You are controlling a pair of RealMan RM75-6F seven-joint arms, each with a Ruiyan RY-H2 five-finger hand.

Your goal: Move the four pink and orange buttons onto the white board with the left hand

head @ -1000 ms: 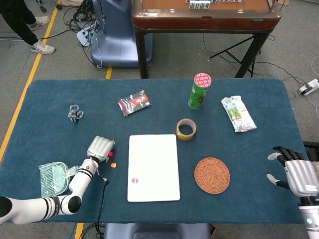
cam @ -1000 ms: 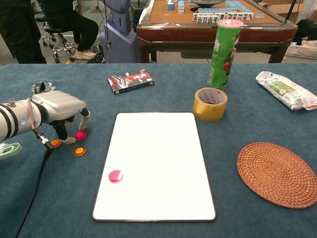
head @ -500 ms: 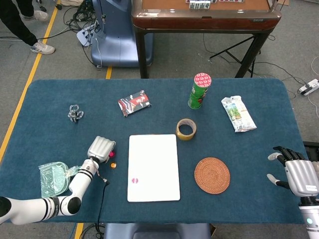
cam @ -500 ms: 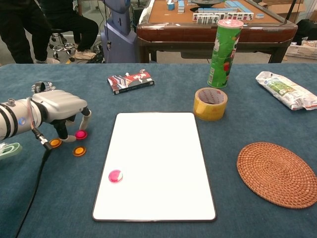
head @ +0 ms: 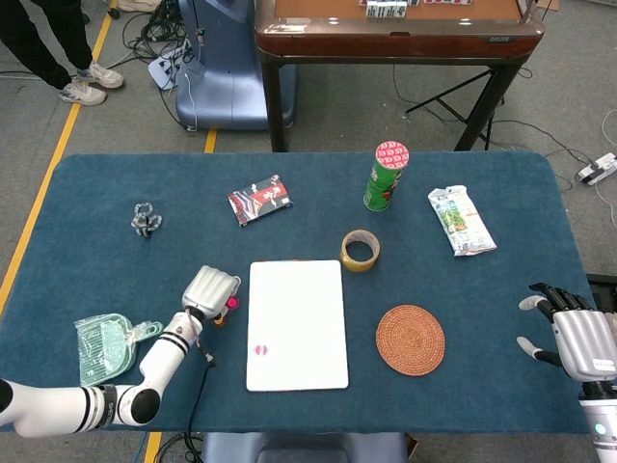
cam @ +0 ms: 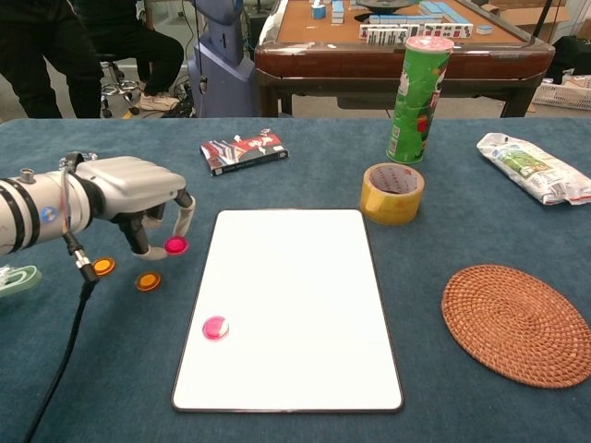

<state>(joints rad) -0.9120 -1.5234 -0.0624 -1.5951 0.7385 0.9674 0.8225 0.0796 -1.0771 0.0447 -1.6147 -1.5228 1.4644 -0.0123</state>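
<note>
White board [cam: 305, 305]; pink buttons [cam: 215, 327]; orange buttons [cam: 148, 281]; blue tablecloth [head: 96, 193]; green can [cam: 415, 88]; yellow tape [cam: 392, 193].

Head view: high above the near edge, looking steeply down; whole blue table [head: 96, 193] and floor beyond.
Chest view: low, close, facing across the table toward the room.
Shared: white board [head: 296, 324], tape roll [cam: 392, 193], woven coaster [cam: 513, 324].
</note>
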